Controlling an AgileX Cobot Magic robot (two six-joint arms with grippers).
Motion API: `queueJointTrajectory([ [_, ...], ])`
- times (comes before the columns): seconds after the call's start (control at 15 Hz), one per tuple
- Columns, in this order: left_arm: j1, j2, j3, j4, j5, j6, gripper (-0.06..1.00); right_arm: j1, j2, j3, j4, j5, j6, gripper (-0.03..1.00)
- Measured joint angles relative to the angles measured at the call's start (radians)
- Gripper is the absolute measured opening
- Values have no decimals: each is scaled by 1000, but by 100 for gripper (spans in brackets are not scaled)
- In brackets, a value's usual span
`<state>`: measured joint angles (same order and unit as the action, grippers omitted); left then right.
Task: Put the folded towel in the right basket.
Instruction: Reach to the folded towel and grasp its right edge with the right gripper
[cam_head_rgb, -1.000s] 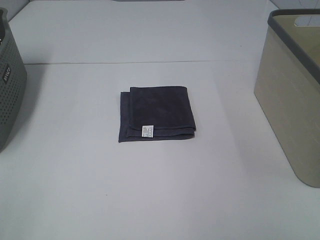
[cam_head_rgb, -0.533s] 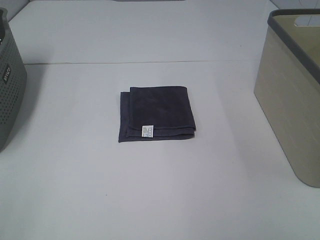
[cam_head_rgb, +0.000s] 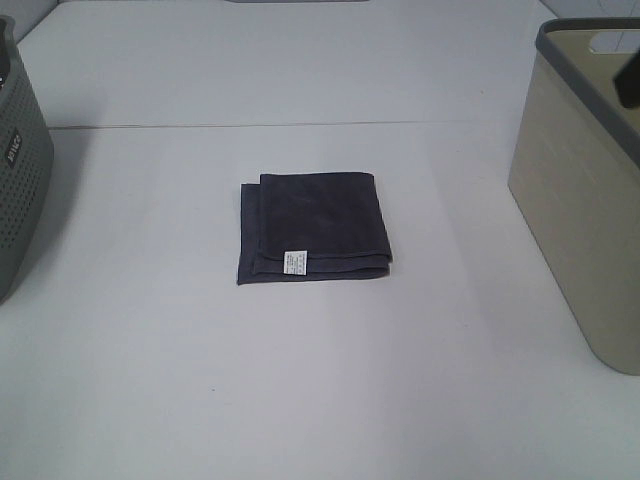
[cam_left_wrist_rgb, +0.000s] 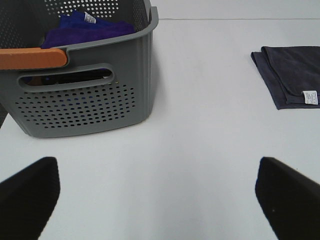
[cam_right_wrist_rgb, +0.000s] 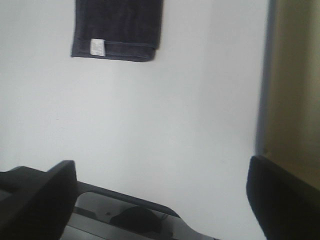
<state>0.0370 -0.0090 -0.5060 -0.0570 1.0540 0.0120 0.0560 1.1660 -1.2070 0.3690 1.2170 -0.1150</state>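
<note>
Dark grey folded cloth towel (cam_head_rgb: 314, 229) flat on the white bench (cam_head_rgb: 300, 400), well ahead of the right pincer (cam_right_wrist_rgb: 162, 200) — jaws wide apart, holding nothing. Tall beige plastic right basket (cam_head_rgb: 575, 200) close off that pincer's side. Left pincer (cam_left_wrist_rgb: 160, 197) likewise spread and empty — grey perforated plastic basket (cam_left_wrist_rgb: 85, 95) near, ahead of it.
</note>
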Motion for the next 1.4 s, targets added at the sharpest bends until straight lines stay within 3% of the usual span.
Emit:
queueJointTrajectory([
  [0.07,0,0,0,0,0,0,99,10,92,-41,55,-4,-31,88],
  [0.33,0,0,0,0,0,0,99,165,518,-141,120,-155,-65,88],
  [0.67,0,0,0,1,-1,0,99,185,997,-462,216,-219,-156,88],
  [1.0,0,0,0,1,-1,0,99,185,1201,-624,253,-235,-157,88],
  [1.4,0,0,0,-10,-1,0,99,185,1260,-653,244,-291,-148,87],
])
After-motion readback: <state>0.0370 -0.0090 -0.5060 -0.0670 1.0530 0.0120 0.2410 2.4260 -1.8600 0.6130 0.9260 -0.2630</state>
